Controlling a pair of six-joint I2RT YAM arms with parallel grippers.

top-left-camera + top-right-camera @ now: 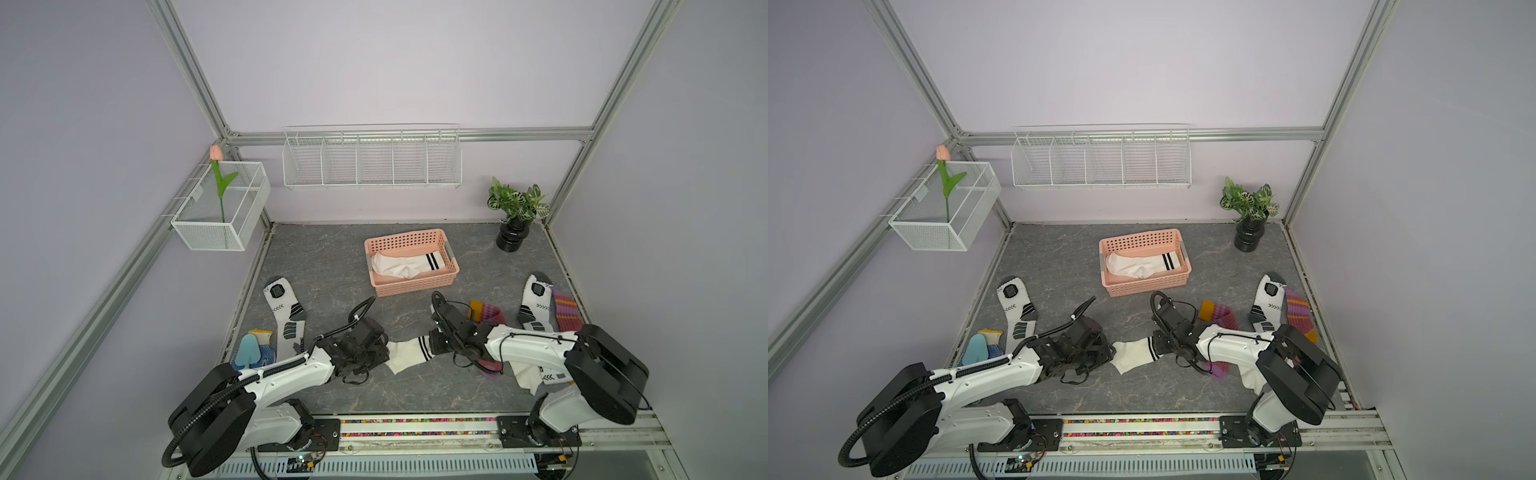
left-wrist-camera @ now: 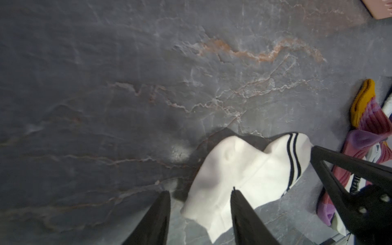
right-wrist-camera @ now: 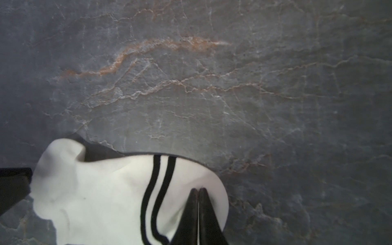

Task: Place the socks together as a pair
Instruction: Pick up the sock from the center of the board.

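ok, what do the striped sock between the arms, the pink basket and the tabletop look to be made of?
Striped sock: soft knit fabric, probably a cotton blend, matte; it folds and sags limply.
Pink basket: likely moulded plastic, smooth; rigid walls with regular perforations, uniform colour.
Tabletop: grey stone-look surface with pale and rust veins; real slate or printed laminate, cannot tell.

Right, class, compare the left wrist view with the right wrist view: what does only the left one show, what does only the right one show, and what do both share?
Only the left wrist view shows the gap between the fingers of the left gripper, which hangs over the white striped sock. It also shows a maroon sock and a corner of the pink basket.
Only the right wrist view shows the right gripper's two fingertips side by side, shut on the cuff beyond the stripes.
Both show that sock and the grey tabletop.
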